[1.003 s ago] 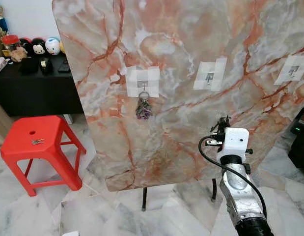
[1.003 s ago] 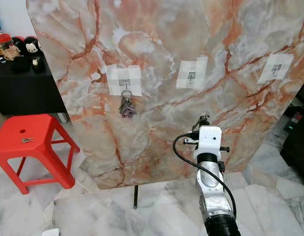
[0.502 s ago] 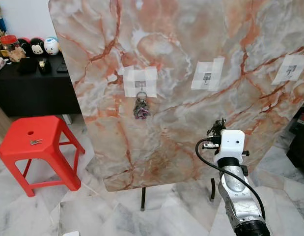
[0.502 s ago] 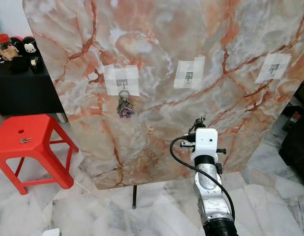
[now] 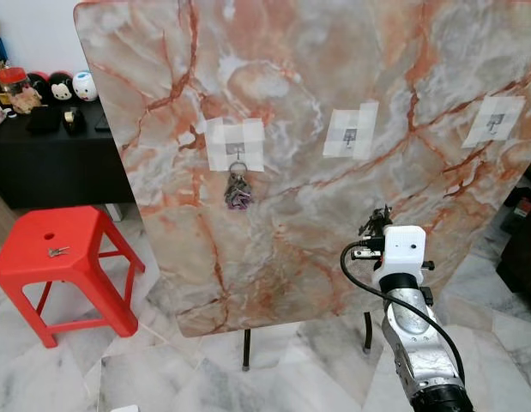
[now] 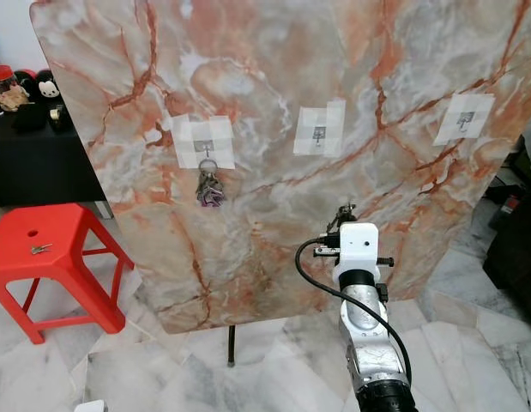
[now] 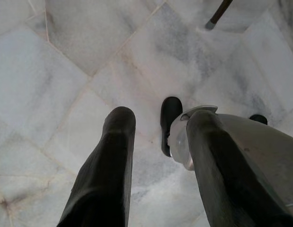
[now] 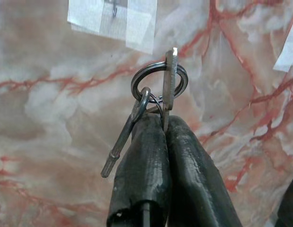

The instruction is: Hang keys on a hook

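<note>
My right gripper (image 8: 163, 124) is shut on a set of keys (image 8: 161, 86) on a steel ring, held up before a marble board (image 5: 291, 103). In the head views the right gripper (image 5: 376, 225) sits low, below the middle hook (image 5: 350, 134). The board carries three taped hooks: a left hook (image 5: 235, 148) with a bunch of keys (image 5: 238, 192) hanging from it, the bare middle hook, and a bare right hook (image 5: 495, 122). My left gripper (image 7: 158, 127) hangs open over the floor.
A red plastic stool (image 5: 55, 257) with another key (image 5: 56, 251) on it stands at the left. Behind it is a black table (image 5: 51, 154) with small items. The board stands on thin black legs (image 5: 246, 350) over marble floor tiles.
The camera has drifted, so the board and stool sit a little further left and lower in view. My right gripper stays low before the board with the keys in it.
</note>
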Robot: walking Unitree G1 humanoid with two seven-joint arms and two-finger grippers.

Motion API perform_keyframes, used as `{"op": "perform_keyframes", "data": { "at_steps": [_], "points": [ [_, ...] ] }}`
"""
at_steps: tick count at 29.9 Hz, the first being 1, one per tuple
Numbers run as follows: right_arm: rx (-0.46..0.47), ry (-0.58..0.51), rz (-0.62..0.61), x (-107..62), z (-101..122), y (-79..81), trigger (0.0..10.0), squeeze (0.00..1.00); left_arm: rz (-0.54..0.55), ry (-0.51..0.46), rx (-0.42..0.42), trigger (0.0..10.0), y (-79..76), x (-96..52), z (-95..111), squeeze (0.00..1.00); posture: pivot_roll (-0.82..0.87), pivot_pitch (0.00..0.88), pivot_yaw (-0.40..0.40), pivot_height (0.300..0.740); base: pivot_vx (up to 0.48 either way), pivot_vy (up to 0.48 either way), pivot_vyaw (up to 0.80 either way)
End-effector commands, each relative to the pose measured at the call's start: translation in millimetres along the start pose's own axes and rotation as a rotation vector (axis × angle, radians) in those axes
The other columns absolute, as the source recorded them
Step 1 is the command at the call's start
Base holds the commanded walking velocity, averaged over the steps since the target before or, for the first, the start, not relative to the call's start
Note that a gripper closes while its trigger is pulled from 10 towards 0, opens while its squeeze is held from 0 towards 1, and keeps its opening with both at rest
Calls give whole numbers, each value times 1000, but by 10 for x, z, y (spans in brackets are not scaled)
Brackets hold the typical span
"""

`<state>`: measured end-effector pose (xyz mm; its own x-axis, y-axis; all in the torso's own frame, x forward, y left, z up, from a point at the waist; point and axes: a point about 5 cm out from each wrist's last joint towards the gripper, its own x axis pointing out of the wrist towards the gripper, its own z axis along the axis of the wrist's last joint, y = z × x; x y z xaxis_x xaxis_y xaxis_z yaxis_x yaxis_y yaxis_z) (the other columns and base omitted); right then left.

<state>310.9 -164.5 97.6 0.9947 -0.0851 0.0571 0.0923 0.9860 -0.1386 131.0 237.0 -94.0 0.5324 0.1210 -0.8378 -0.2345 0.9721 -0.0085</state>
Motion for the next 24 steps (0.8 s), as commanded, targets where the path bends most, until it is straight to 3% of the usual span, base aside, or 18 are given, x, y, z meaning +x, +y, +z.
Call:
{"op": "perform_keyframes", "data": {
  "at_steps": [1, 13, 24],
  "points": [
    [-16, -24, 12, 10, 71, 6, 10000, 0, -1, 16, 9, 10000, 0, -6, -38, 0, 112, 0, -46, 740, 262, 0, 0],
    [-53, -62, 100, -20, 111, 114, 10000, 0, -2, 17, 7, 10000, -1, -6, -38, 0, 113, 0, -50, 740, 270, 0, 67],
    [-49, -65, 108, -42, 117, 128, 10000, 0, -10, 18, 8, 10000, -2, -5, -32, 0, 111, 0, -51, 740, 0, 0, 0]
  ]
}}
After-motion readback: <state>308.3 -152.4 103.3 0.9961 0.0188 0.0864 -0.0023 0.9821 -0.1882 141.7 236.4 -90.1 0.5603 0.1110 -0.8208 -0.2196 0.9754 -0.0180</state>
